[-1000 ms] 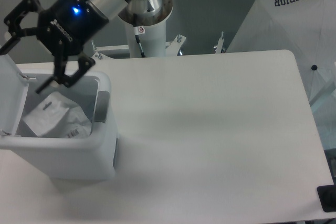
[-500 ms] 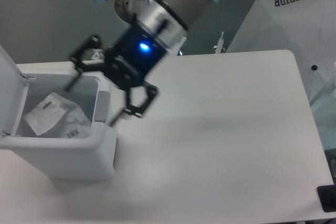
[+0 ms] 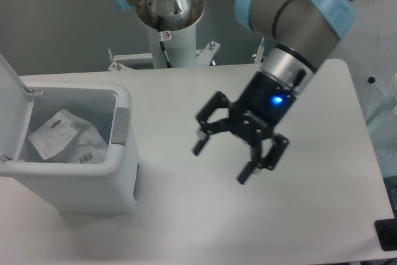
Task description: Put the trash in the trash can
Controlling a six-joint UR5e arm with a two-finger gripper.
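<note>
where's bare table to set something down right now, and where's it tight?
Bare: the table along its front edge, from the trash can across to the right corner; also the back strip between the can and the arm's base column. Tight: mid-table under the open gripper, and the left end, filled by the can with a packet inside.

One fixed camera looks steeply down from the front at the bench (image 3: 186, 215) (arm base at the far edge), taking in nearly its whole top.
</note>
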